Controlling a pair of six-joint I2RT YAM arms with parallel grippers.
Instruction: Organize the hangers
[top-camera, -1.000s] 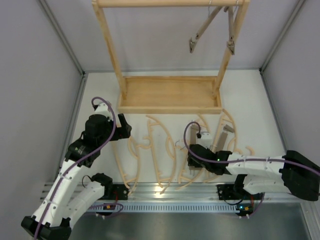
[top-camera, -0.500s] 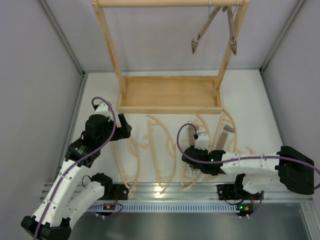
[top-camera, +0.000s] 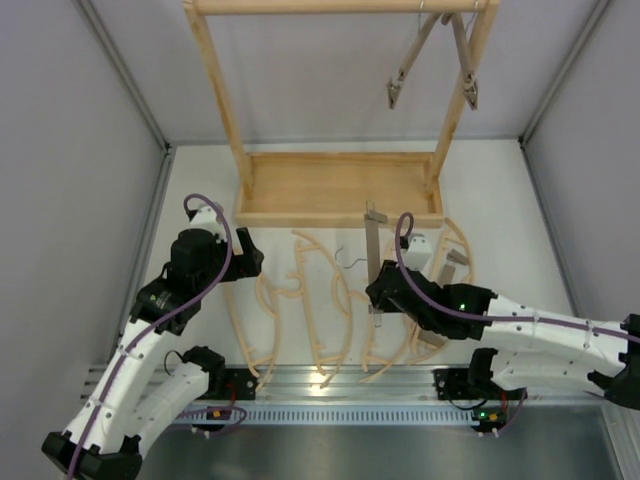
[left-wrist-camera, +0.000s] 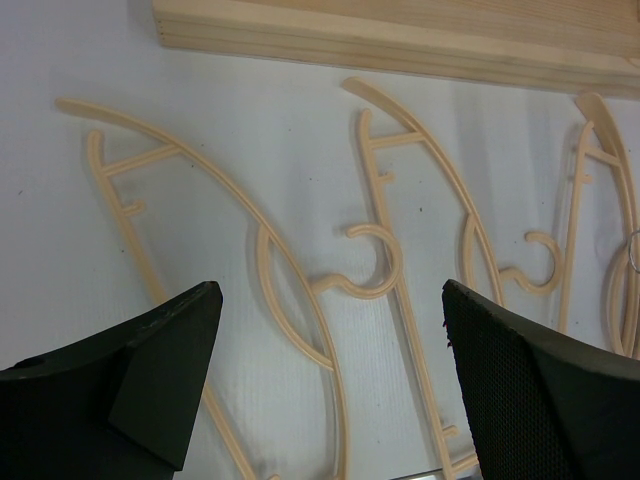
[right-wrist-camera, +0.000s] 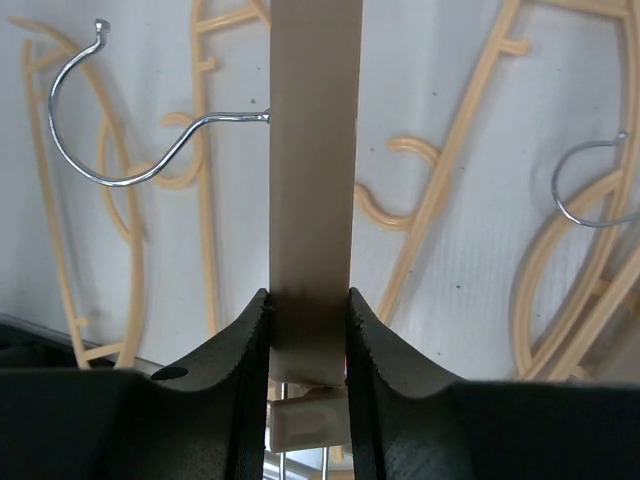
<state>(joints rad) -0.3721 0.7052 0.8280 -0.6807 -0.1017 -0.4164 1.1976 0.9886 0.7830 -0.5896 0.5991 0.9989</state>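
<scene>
Bright, even light — faint shadows, glare on the rail (top-camera: 322, 378), close foreground blurred in wrist views.

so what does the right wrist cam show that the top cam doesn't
Only the right wrist: a close look at the right fingers pinching the clamp bar from both sides. Only the top: the rack frame, two more clamp bars hanging from its rail, and the left arm. Both: the held bar, its metal hook and pale curved hangers lying underneath.
</scene>
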